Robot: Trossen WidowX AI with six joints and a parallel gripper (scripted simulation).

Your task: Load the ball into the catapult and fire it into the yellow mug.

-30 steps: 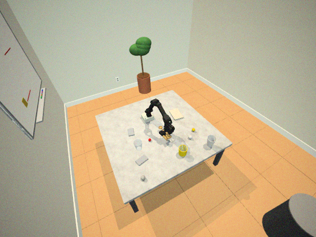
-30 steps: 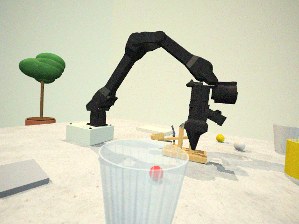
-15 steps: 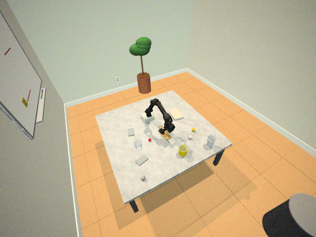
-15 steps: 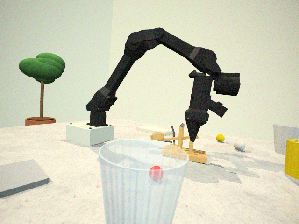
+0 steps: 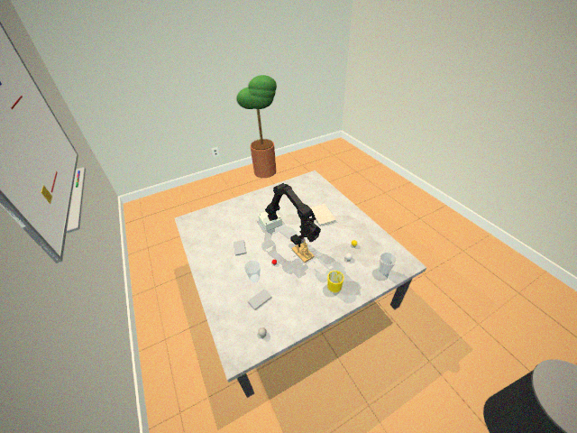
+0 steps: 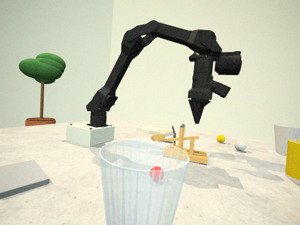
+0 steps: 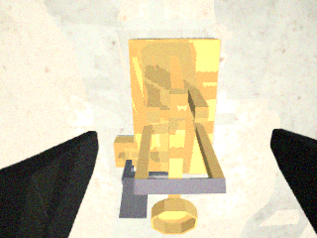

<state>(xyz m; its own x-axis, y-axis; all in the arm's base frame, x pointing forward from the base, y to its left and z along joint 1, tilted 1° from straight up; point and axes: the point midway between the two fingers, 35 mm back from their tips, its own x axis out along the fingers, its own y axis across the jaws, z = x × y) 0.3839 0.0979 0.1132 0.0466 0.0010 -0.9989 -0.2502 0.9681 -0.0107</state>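
The wooden catapult [image 5: 304,253] [image 6: 198,157] [image 7: 208,57] stands below my gripper [image 6: 197,122] [image 7: 184,132], which is open, empty and pointing down above it. The catapult's cup [image 6: 158,137] [image 7: 173,225] is raised and shows no ball in the wrist view. The yellow mug [image 5: 334,282] [image 6: 292,160] stands upright towards the table's front edge. A red ball [image 5: 274,262] [image 6: 156,173] lies on the table beside the catapult. A yellow ball [image 5: 354,243] [image 6: 221,138] and a white ball [image 5: 348,257] [image 6: 240,146] lie on its other side. A grey ball [image 5: 261,332] lies near the front left corner.
A clear cup [image 5: 252,270] [image 6: 141,200] stands left of the red ball. Another cup [image 5: 386,264] [image 6: 283,140] stands near the right corner. Two grey slabs lie on the left, one nearer [image 5: 259,299] and one farther [image 5: 240,247]. A cream slab [image 5: 325,214] [image 6: 153,131] lies behind the catapult.
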